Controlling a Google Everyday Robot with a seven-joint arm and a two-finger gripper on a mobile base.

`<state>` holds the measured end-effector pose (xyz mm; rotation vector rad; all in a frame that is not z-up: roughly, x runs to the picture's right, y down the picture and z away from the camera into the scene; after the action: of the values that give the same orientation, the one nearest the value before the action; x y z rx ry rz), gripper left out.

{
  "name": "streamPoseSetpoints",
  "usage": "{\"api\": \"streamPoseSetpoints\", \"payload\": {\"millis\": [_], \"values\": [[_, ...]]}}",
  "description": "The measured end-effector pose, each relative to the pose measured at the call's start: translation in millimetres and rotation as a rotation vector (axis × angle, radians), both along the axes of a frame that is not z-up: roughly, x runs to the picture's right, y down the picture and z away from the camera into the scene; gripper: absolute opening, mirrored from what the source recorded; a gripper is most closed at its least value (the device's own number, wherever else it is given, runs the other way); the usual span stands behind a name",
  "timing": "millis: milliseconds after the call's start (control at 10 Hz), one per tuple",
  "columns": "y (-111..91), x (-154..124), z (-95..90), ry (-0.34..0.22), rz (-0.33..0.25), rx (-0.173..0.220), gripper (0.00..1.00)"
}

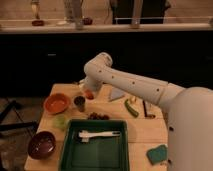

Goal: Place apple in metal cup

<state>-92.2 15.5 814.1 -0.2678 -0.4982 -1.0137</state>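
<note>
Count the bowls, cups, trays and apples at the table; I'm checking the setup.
Bowls: 2, orange bowl and maroon bowl
Cup: 1
Tray: 1
Apple: 1, at the hand, just above-right of the Cup
Total: 5

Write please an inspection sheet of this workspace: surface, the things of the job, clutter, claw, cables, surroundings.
Surface: wooden table, light coloured, crowded with items.
Job's things: apple is up at the claw, just right of and above the metal cup, not yet inside it. The cup stands upright on the table.
Clutter: orange bowl left of the cup; maroon bowl at the front left corner; green tray holding a white utensil; small light-green round thing; green vegetable; teal sponge.
Claw: claw is at the apple, beside the cup.
Cables: nothing seen.
Surroundings: dark counter front behind the table.
</note>
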Motion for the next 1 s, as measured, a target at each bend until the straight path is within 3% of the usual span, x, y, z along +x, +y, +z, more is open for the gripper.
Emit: {"api": "streamPoseSetpoints", "payload": {"millis": [400, 1000], "values": [[-1, -36, 10.1, -0.113, -0.005, -0.042, 0.0], [6, -58, 21.5, -0.163, -0.029, -0.091, 0.0]]}}
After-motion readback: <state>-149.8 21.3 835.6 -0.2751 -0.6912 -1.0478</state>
